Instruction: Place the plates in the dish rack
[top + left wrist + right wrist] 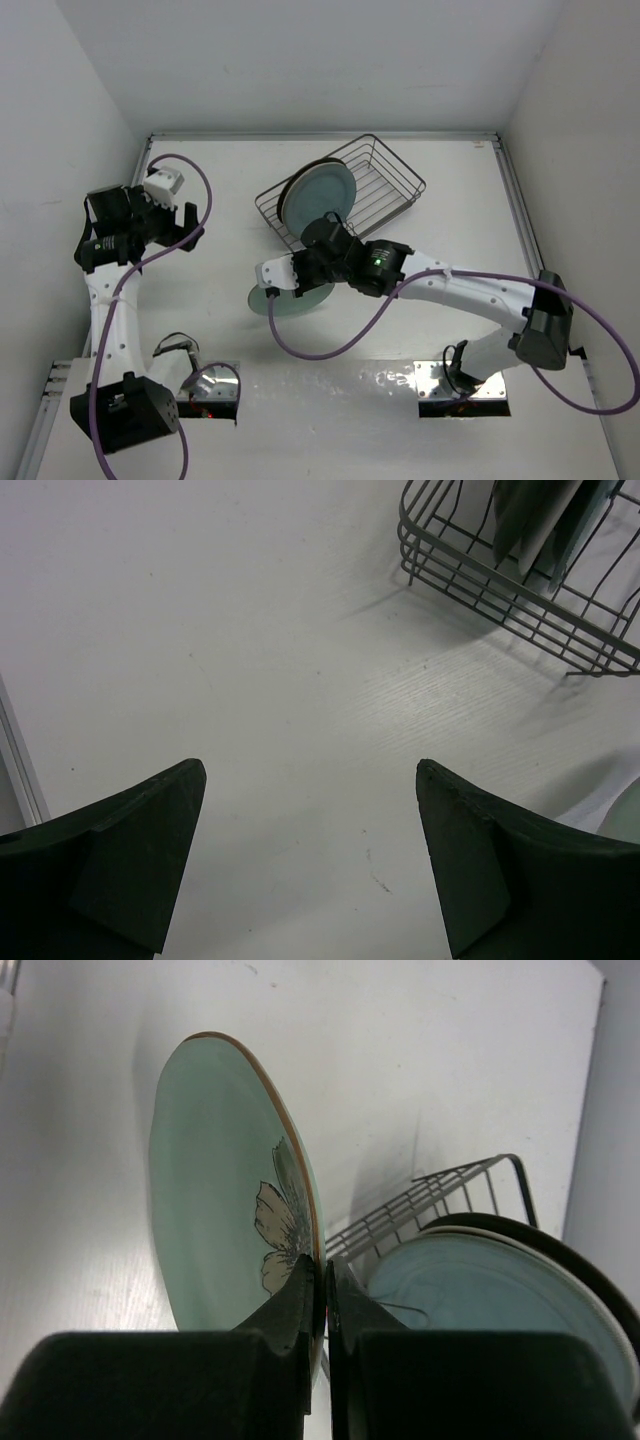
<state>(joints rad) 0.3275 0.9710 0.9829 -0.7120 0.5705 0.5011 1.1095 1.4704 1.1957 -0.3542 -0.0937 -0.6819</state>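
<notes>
My right gripper (325, 1272) is shut on the rim of a pale green plate (215, 1180) with a brown flower motif. In the top view this plate (297, 301) hangs tilted just in front of the dish rack (385, 185), under the right gripper (303, 272). Two plates (318, 193) stand on edge at the rack's left end; the right wrist view shows them (500, 1290) beside the held plate, with the rack's wires (440, 1195) behind. My left gripper (177, 215) hovers open and empty over the table at far left (310, 770).
The rack's near corner (470, 570) with a plate (540, 520) in it shows at the top right of the left wrist view. White walls enclose the table on the left, back and right. The right arm stretches across the middle of the table.
</notes>
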